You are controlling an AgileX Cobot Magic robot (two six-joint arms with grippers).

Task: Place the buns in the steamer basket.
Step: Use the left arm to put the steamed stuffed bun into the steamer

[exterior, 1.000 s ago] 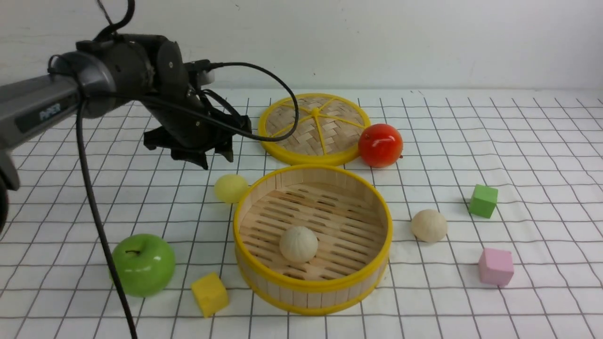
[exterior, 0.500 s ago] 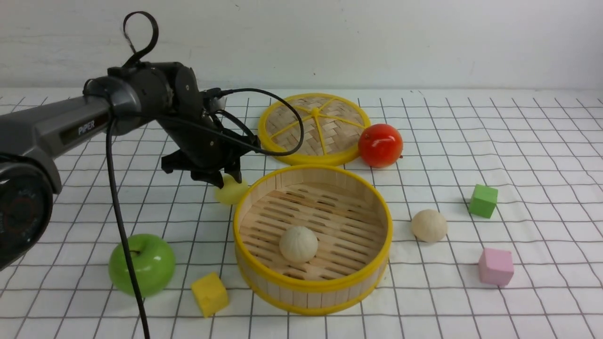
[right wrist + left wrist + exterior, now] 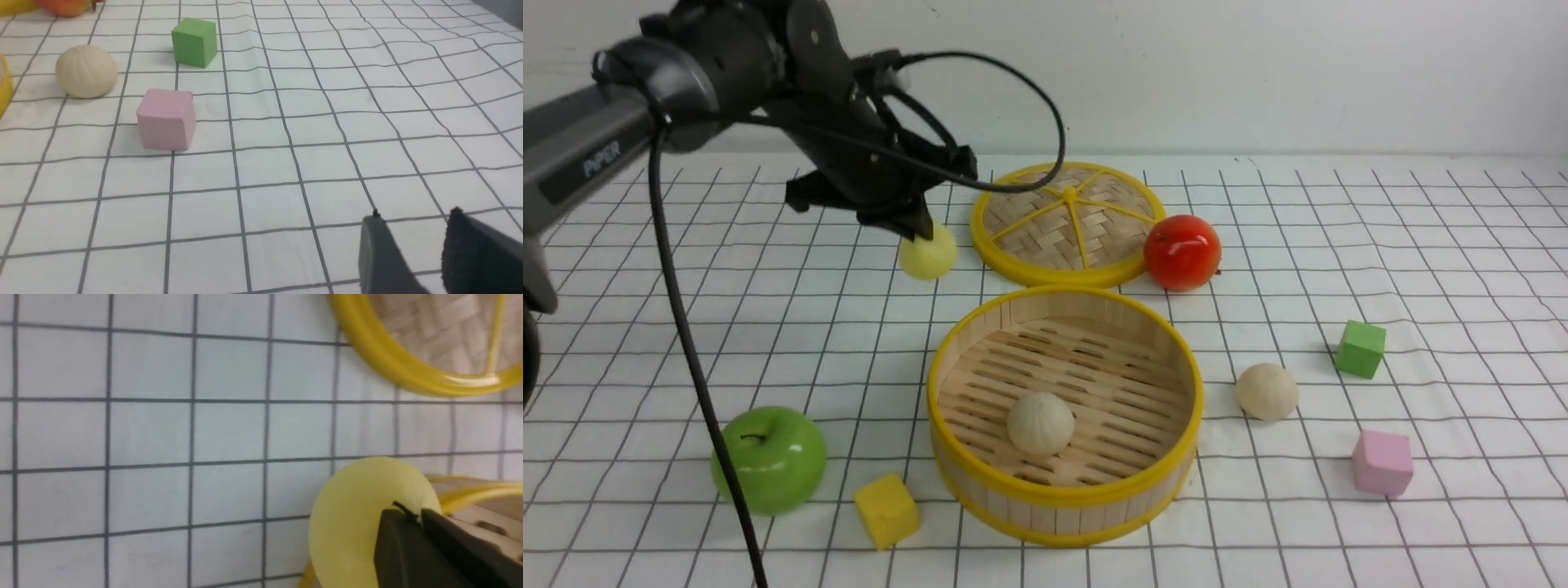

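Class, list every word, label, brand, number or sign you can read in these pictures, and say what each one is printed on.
"PiPER": white lettering on the grey link of the left arm, seen in the front view and slightly blurred.
No other words, numbers or signs can be read in any view.

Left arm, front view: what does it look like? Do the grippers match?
The left arm is a grey tube marked PiPER in white, ending in a black wrist and black left gripper. One black cable hangs from it, another loops above. The right gripper shows one grey and one black finger.
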